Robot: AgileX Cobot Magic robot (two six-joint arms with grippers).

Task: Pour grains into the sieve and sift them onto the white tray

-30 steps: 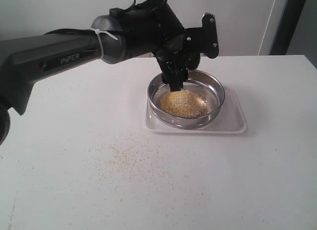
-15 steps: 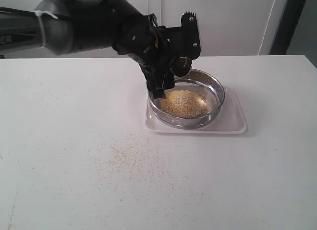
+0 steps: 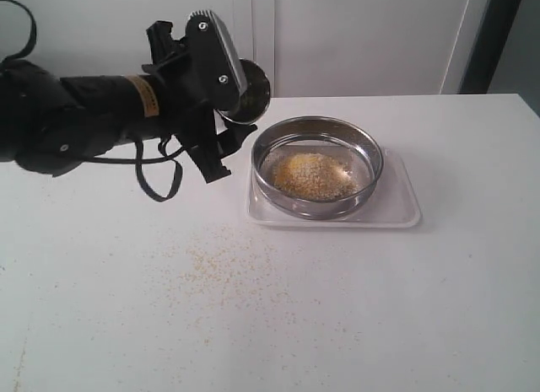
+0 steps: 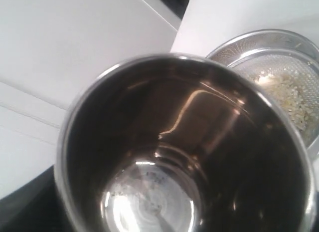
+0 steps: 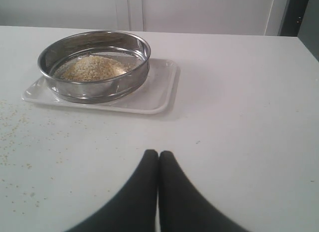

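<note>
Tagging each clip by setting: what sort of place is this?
Probably a lab test bench, not a kitchen: a plain white table, blank white wall panels behind, and a sieve on its white tray, with stray grains spilled.

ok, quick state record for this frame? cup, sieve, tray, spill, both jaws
cup: held by left gripper, in the air beside the sieve, nearly empty
grains: heaped in the sieve
sieve: sits on white tray
spill: stray grains on table, in front of tray
right gripper: jaws shut, holding nothing
</note>
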